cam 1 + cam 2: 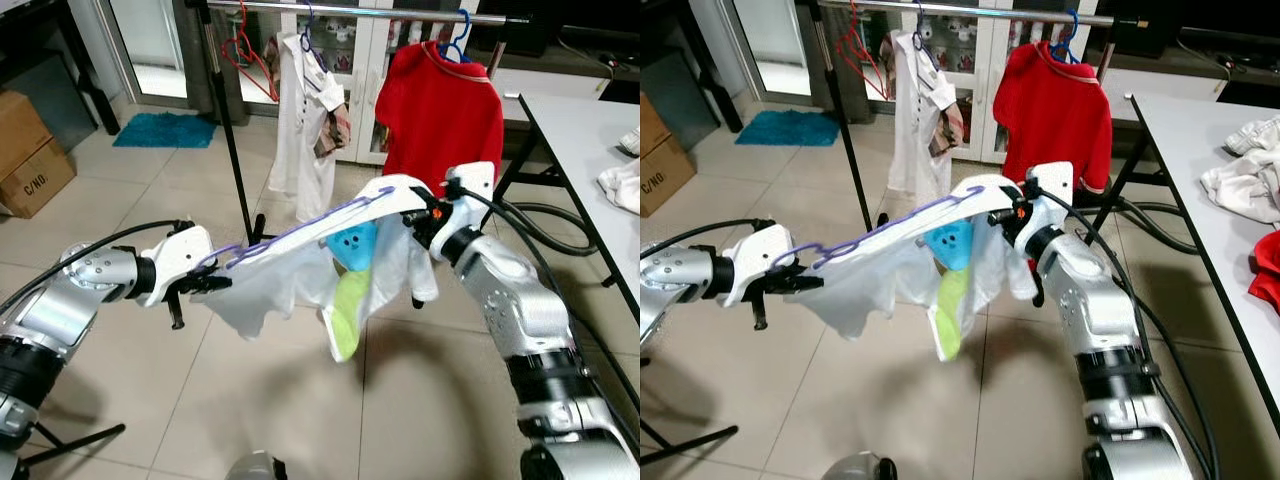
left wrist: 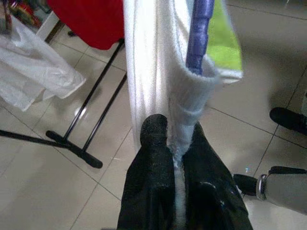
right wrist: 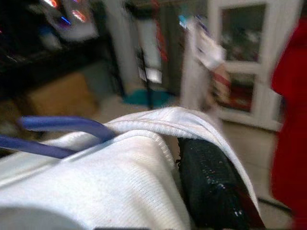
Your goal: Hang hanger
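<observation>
Both arms fill the lower frame, w/ a purple hanger (image 1: 300, 228) carrying a white shirt (image 1: 290, 275) stretched between them, mid-frame. Left end effector (image 1: 200, 283), fingers pressed together, pinches the shirt sleeve over the hanger's end. Right end effector (image 1: 418, 215) holds the shirt at its neck opening; fingers clear of the hanger's end. To do it well: keep hanger level, lift toward the rail (image 1: 350, 10) at top, aim for the gap between white garment (image 1: 305, 110) & red shirt (image 1: 440, 110).

"C/NO." on cardboard box (image 1: 30, 160)
</observation>
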{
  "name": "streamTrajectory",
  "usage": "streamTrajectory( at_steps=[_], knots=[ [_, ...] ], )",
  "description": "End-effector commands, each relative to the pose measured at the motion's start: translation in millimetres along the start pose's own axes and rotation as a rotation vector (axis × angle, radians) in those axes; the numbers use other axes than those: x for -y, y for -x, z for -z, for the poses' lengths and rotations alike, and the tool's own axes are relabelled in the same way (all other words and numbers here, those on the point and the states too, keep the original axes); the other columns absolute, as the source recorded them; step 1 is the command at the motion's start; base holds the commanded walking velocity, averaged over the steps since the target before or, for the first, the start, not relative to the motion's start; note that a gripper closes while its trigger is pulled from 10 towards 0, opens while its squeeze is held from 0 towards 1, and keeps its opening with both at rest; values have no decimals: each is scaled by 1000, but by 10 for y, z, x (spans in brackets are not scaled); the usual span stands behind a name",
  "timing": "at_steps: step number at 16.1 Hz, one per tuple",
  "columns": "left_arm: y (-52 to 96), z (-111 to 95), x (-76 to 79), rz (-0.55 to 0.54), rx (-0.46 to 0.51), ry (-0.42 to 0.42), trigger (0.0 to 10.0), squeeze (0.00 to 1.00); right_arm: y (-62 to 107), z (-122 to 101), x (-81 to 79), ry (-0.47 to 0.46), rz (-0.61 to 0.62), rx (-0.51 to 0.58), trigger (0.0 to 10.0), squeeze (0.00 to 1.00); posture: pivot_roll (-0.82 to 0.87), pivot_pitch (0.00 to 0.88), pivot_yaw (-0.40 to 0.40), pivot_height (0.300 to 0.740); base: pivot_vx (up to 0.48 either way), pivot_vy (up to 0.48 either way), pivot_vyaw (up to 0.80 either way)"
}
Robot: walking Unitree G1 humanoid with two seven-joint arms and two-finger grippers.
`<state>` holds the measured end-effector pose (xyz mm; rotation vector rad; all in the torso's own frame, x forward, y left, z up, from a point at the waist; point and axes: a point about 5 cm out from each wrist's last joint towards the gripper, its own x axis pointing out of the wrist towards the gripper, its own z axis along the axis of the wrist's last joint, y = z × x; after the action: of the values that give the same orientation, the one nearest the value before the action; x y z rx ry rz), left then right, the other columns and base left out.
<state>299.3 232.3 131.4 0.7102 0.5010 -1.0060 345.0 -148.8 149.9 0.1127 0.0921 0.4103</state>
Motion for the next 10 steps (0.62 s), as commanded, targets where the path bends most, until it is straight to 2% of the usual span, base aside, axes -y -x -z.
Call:
streamTrajectory(
  at_steps=[1, 3, 4, 6, 7, 8, 9, 10],
  knots=[
    [218, 733, 254, 57, -345, 207, 0, 0, 347, -530, 804, 139, 461, 189, 0, 0, 55, 0, 43, 740, 0, 0, 0],
    [204, 735, 279, 72, -352, 214, 0, 0, 359, -602, 812, 239, 481, 216, 0, 0, 54, 0, 44, 740, 0, 0, 0],
    [193, 745, 299, 87, -362, 221, 0, 0, 352, -706, 751, 345, 435, 273, 0, 0, 53, 0, 45, 740, 0, 0, 0],
    [230, 778, 342, 144, -392, 253, 0, 0, 313, -804, 543, 541, 228, 319, 0, 0, 49, 0, 50, 740, 0, 0, 0],
    [255, 766, 373, 187, -381, 278, 0, 0, 305, -779, 489, 676, 125, 278, 0, 0, 45, 0, 52, 740, 0, 0, 0],
    [260, 754, 386, 205, -372, 293, 0, 0, 304, -766, 492, 727, 110, 260, 0, 0, 44, 0, 52, 740, 0, 0, 0],
    [258, 732, 418, 243, -357, 329, 0, 0, 308, -750, 510, 846, 83, 225, 0, 0, 41, 0, 54, 740, 0, 0, 0],
    [256, 737, 432, 252, -360, 336, 0, 0, 317, -751, 530, 913, 69, 212, 0, 0, 40, 0, 53, 740, 0, 0, 0]
  ],
)
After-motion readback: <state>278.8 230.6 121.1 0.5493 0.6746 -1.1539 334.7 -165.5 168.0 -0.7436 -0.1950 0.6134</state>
